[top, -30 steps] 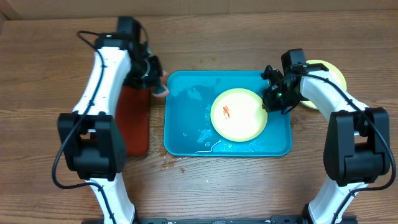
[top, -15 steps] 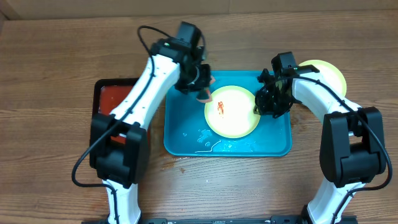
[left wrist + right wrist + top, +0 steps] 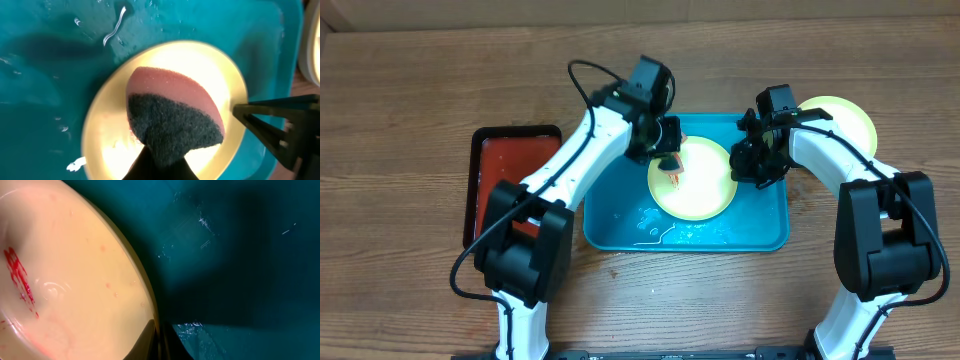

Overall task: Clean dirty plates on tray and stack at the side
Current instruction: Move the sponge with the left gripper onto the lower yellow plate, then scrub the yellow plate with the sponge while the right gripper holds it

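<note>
1. Blue rectangular plastic tray (image 3: 615, 215), wet, carries the round pale yellow-green plate (image 3: 705, 200), its red smear (image 3: 20, 277) unwiped.
2. Right end effector (image 3: 752, 168) pinches the rim, steadying it for scrubbing.
3. Left end effector (image 3: 668, 158), clamped on the pink dark-faced sponge (image 3: 172, 100), has swung over the plate.
4. Far right, a second plate (image 3: 850, 115) waits on the bench (image 3: 420, 100).

Pale yellow-green plate (image 3: 708, 188) with red smear (image 3: 20, 280), pink-and-dark-grey sponge (image 3: 172, 117), bright blue tray (image 3: 615, 210), brown woodgrain table (image 3: 400, 100).
</note>
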`<action>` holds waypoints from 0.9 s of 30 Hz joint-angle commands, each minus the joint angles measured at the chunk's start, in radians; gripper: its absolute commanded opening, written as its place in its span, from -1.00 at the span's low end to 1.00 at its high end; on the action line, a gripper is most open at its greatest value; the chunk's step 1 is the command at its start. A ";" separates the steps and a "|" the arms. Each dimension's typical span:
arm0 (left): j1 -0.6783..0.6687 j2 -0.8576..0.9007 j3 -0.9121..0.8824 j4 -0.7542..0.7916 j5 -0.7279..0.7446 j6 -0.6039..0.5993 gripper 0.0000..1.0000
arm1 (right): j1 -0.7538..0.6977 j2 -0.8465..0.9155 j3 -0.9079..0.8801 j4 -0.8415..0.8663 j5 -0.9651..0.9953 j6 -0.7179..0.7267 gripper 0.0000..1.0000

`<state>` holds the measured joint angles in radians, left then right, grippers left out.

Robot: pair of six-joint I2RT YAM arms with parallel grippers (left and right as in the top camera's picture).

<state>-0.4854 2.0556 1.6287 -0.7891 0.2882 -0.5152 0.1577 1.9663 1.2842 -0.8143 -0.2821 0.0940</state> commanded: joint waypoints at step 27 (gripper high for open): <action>-0.103 0.110 -0.106 0.251 -0.241 -0.169 -0.91 | 0.005 -0.024 -0.010 0.051 -0.008 0.173 -0.93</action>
<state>-0.5941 2.1284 1.5303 -0.5339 0.0917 -0.6788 0.1577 1.9663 1.2823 -0.7704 -0.2844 0.2611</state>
